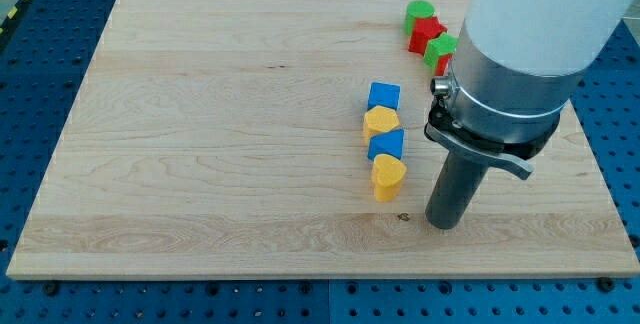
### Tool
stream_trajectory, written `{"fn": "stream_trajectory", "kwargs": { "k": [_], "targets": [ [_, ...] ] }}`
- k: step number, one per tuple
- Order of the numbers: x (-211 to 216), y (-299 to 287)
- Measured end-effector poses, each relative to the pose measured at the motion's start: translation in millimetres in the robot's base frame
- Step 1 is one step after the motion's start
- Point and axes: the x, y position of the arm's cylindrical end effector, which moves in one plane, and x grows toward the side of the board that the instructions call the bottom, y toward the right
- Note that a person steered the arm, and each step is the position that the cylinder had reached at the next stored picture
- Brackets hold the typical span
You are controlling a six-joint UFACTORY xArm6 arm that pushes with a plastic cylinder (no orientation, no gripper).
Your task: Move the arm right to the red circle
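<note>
- Camera view, single frame. Arm enters from the view's top right; big white/grey housing w/ a dark clamp ring, dark rod below it.
- End effector = plain rod, no jaws, so nothing to open or close; holds nothing.
- My tip (444, 224) sits on the tabletop (200, 114), lower right part of the board. Touches no block.
- Tip is near the yellow heart (389, 176), on that block's right side w/ a clear gap between.
- Column of 4 blocks, to the tip's left and running up from there: blue cube (384, 96) at top, yellow block (381, 121) (shape unclear) below it, 2nd blue block (387, 145), then the heart at bottom. Neighbours touching or nearly so.
- Cluster at the view's top right: green block (420, 12) (rounded top), red block (428, 35) just under it, 2nd green block (440, 51) lower right of that, partly behind the arm.
- Small red sliver (444, 65) at the arm's edge, beside the 2nd green block; mostly hidden by the housing. Cannot tell if this is the red circle; shape not readable.
- Red pieces lie well apart from the tip, towards the view's top.
</note>
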Motion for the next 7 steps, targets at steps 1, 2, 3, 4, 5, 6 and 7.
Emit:
{"fn": "stream_trajectory", "kwargs": {
  "k": [1, 2, 3, 4, 5, 6, 7],
  "targets": [
    [-22, 0],
    [-35, 0],
    [-36, 33],
    [-36, 95],
    [-36, 117],
    [-48, 119],
    [-49, 119]
  ]
}}
